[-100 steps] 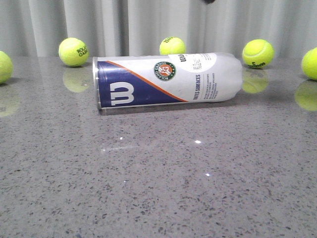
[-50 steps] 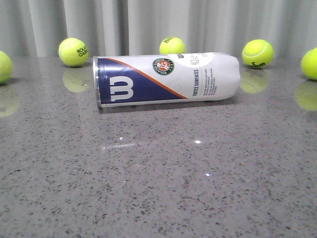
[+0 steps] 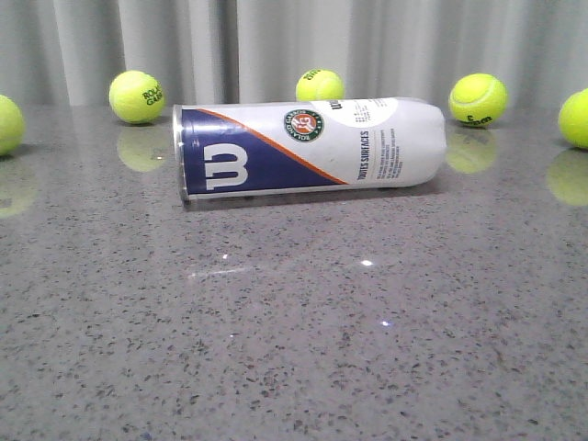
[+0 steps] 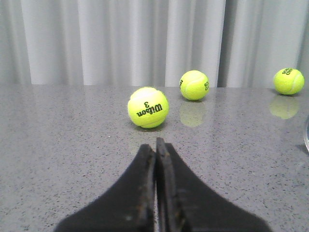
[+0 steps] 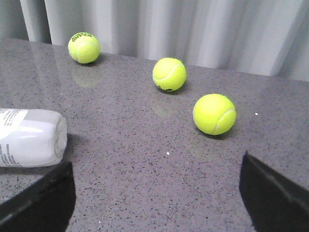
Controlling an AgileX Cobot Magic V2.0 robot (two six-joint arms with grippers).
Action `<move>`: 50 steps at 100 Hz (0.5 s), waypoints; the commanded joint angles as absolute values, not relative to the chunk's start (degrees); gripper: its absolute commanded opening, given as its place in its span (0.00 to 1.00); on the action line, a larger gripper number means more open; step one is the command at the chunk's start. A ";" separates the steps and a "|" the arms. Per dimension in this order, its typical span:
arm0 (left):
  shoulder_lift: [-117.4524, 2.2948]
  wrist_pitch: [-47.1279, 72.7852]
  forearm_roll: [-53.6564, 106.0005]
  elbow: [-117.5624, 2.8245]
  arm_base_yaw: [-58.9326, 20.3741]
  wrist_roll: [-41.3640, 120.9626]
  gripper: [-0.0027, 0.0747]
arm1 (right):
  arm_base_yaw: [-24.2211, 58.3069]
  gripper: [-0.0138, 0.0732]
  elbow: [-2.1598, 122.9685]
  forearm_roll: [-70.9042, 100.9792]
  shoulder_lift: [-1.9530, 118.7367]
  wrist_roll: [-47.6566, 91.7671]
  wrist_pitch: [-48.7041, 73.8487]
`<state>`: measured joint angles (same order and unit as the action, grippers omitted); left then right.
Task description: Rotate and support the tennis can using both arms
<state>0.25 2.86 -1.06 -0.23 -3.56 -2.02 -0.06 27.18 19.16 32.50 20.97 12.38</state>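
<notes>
The tennis can lies on its side on the grey table, metal rim to the left, W logo and round emblem facing me. Its white closed end shows in the right wrist view, just beyond my right gripper's fingertip. My right gripper is open wide and empty above bare table. My left gripper is shut and empty, its fingers pressed together, low over the table. A sliver of the can's rim shows at the edge of the left wrist view. Neither arm shows in the front view.
Several yellow-green tennis balls stand along the back of the table by the grey curtain, with more at both side edges. One ball lies just ahead of the left gripper. Three balls lie ahead of the right gripper.
The can has rolled slightly, the emblem and logo shifting a little. A dark object at the top edge of the front view has left the frame.
</notes>
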 commanded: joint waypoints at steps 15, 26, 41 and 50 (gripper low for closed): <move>2.47 -1.41 -1.10 2.48 -3.37 -2.41 0.01 | -0.54 0.83 23.77 22.47 29.10 20.71 3.60; 2.47 -1.41 -1.10 2.48 -3.37 -2.41 0.01 | -0.54 0.59 23.77 22.47 29.10 20.71 2.70; 2.47 -1.41 -1.10 2.48 -3.37 -2.41 0.01 | -0.54 0.23 23.77 22.47 29.10 20.71 2.76; 2.47 -1.41 -1.10 2.48 -3.37 -2.41 0.01 | -0.54 0.08 23.77 22.47 29.10 20.71 2.76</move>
